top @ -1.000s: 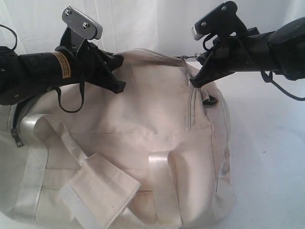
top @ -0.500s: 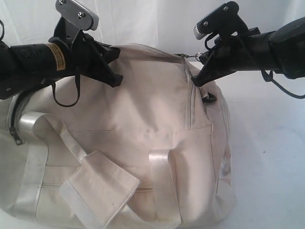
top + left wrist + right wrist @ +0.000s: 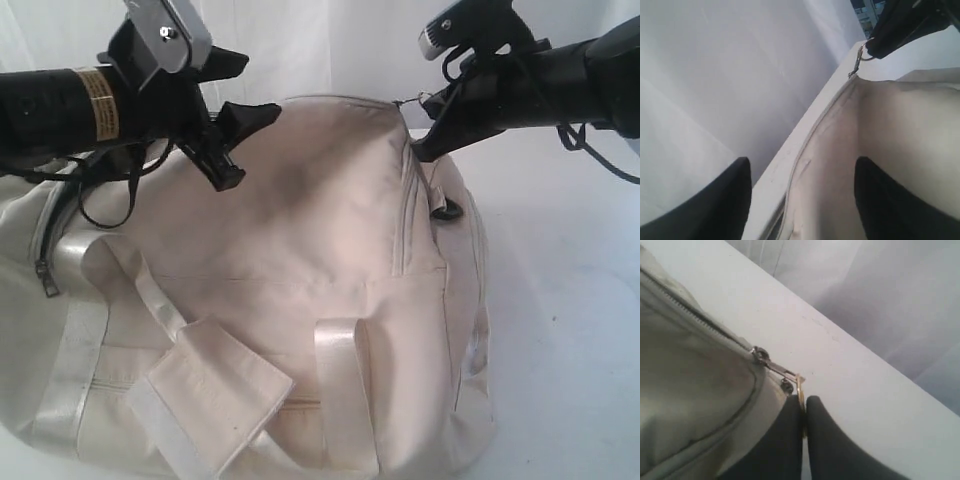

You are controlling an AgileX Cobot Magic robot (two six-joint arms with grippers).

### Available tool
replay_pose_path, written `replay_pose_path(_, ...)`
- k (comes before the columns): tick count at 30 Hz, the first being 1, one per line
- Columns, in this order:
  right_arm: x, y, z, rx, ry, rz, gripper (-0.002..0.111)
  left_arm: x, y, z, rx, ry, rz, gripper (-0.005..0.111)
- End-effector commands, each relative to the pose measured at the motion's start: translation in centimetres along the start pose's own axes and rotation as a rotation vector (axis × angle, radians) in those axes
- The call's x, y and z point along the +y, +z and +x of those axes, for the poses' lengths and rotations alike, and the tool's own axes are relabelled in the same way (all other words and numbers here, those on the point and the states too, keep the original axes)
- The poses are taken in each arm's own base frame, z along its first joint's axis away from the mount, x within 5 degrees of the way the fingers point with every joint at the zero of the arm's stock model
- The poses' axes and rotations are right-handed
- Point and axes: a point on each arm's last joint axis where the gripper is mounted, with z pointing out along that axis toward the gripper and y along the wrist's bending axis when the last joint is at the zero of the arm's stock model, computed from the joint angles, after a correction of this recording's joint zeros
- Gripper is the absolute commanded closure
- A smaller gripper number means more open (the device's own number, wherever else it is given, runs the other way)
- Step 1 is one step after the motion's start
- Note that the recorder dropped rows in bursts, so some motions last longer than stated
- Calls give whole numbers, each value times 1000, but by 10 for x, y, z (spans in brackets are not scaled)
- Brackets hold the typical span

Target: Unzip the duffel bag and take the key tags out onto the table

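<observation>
Exterior view: a cream duffel bag (image 3: pixel 300 280) lies on a white table (image 3: pixel 560 300), and the left gripper (image 3: pixel 250 145) hangs above its top with jaws spread and empty. Left wrist view: bag fabric lies beyond the parted fingers (image 3: pixel 725 200). Right wrist view: the right gripper (image 3: pixel 804 405) has its jaws pinching the metal zipper pull (image 3: pixel 780 369).

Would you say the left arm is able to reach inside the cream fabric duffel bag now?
Probably not: the zipper of the bag looks closed, the right gripper pinching its metal pull. The left gripper hangs open above it.
</observation>
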Motion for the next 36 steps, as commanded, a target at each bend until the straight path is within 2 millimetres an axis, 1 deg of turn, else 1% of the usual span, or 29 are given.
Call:
replay_pose_path(1,5,-8,-5,-20,-2,-105,108,-10,27,-16,-17,73,29,45)
replay_pose_path(2,6,-9,-6,-21,-5,-122,108,-11,33,-15,-20,65,38,45)
replay_pose_path(5,13,-16,-10,-43,-63,-195,108,-9,55,-4,-3,32,50,47)
replay_pose_path(9,12,-21,-14,-55,-67,-193,108,-6,72,-4,-20,-7,70,47)
replay_pose_path(14,12,-21,-14,-55,-67,-188,108,-6,81,-9,-46,-36,132,50)
replay_pose_path(17,12,-21,-14,-54,-67,-183,108,-6,84,-10,-33,-43,163,50)
replay_pose_path(22,11,-21,-14,-54,-67,-176,108,-8,88,-5,5,-32,191,50)
replay_pose_path(25,11,-21,-14,-55,-65,-176,108,-10,92,2,22,-44,192,53)
replay_pose_path(27,11,-21,-14,-55,-65,-178,108,-10,93,5,37,-59,179,58)
replay_pose_path(28,11,-21,-14,-55,-65,-178,108,-10,94,6,40,-66,175,63)
replay_pose_path(35,11,-21,-14,-55,-65,-178,108,-5,95,13,97,-90,110,107)
replay_pose_path(36,11,-21,-14,-55,-65,-178,108,-4,95,14,108,-99,93,107)
